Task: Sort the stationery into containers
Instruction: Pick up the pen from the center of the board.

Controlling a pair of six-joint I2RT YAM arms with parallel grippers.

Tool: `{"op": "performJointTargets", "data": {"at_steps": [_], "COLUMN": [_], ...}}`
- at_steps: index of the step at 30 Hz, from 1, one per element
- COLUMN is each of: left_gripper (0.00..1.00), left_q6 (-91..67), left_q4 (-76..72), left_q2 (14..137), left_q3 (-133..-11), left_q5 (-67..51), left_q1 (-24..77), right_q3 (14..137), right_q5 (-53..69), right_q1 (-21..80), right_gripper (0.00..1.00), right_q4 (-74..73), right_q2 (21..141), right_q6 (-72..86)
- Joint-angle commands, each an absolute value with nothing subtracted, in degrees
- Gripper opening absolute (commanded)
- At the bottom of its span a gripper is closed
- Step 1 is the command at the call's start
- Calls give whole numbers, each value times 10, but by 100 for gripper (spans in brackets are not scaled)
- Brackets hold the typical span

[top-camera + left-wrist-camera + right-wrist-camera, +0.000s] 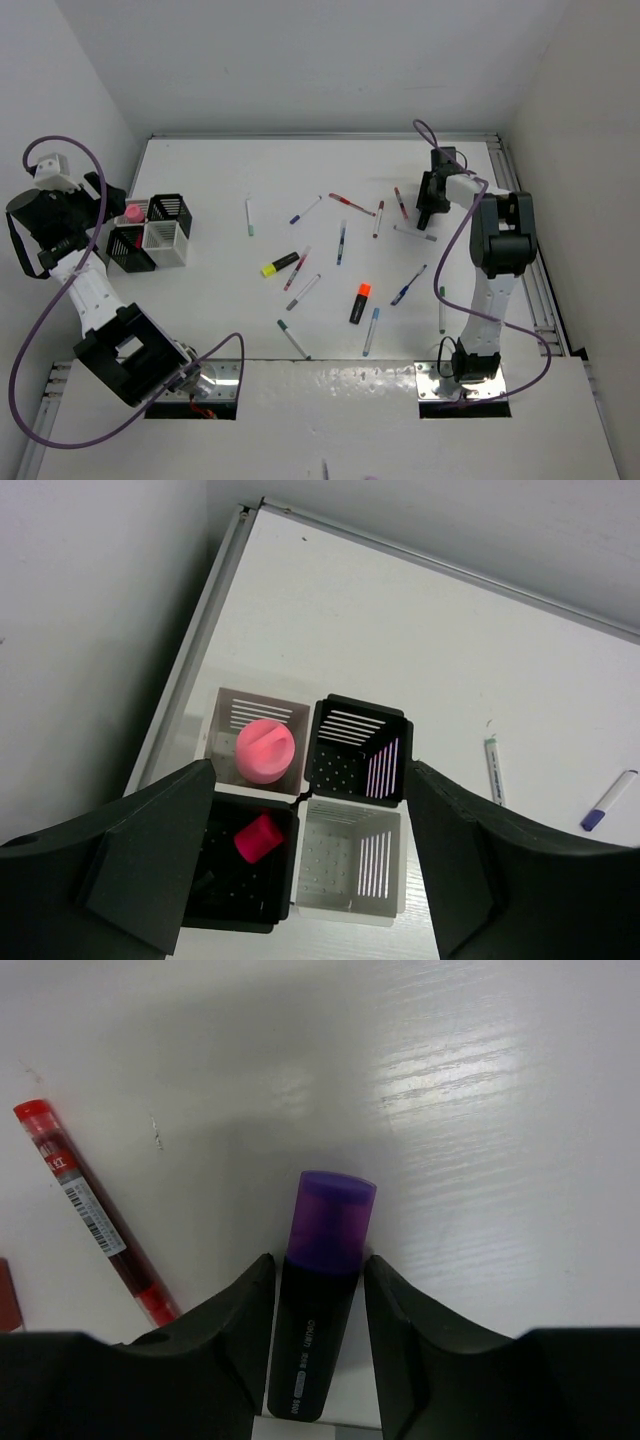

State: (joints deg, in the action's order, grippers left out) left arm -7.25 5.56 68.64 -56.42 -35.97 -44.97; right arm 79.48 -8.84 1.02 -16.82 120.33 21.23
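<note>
Stationery lies loose across the table (200, 330) in the top view: thin pens (341, 242), a yellow highlighter (280, 264) and an orange-black highlighter (360, 303), all well apart from the holders at the left edge.

The right wrist view shows what the right gripper (318, 1265) has — a purple-capped highlighter (322, 1290) lying on the table, both fingers tight against its black barrel. A red pen (95, 1230) lies near it. From above, only this highlighter's black end shows below the gripper.

The left wrist view looks down into four square holders set in a block:
- a pale holder (228, 712) with a pink round-topped stick (265, 750) in it
- a black holder (335, 765) beside it
- a second black holder (240, 895) with a pink-red cap (258, 838) inside
- a white holder (330, 870)

The left gripper (310, 770) hangs above them with its jaws wide apart — one finger covers the outer edge of the nearer black holder. From above, its fingertips cannot be made out.
</note>
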Motion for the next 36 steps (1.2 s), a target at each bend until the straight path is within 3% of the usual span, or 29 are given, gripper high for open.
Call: {"op": "performJointTargets", "data": {"at_steps": [1,3,7,8,11,16,22,25,29,36], "left_gripper": [83,82,81,80,79,74,71,68,66,66], "left_q6": [-88,-86,-83,-89,-128,-201,-145,-180,-289,-363], "left_q4": [33,36,34,22,-30,-83,21,41,-39,-119], "left_q2": [685,687,691,690,686,669,603,585,572,577], "left_q3": [-591,-598,-612,-613,-608,-609,-621,-598,-534,-497], "left_q5": [-368,-374,-396,-407,-458,-568,-591,-588,-562,-534], "left_q1": [-446,-447,-446,-446,-446,-422,-267,-188,-84,51], "right_q3": [798,788,794,801,856,921,850,750,662,687], "right_q5": [-97,-98,-88,-82,-31,191,309,280,148,5], "right_q1": [15,16,18,17,17,14,124,217,345,490], "right_gripper": [40,40,5,1,0,0,0,0,0,0], "right_q4": [-180,-180,-173,-178,-213,-217,-168,-94,-43,-39], "right_q2": [1218,1219,1209,1204,1186,1121,944,833,743,748], "right_q6": [192,186,164,159,129,101,17,-58,-165,-213]}}
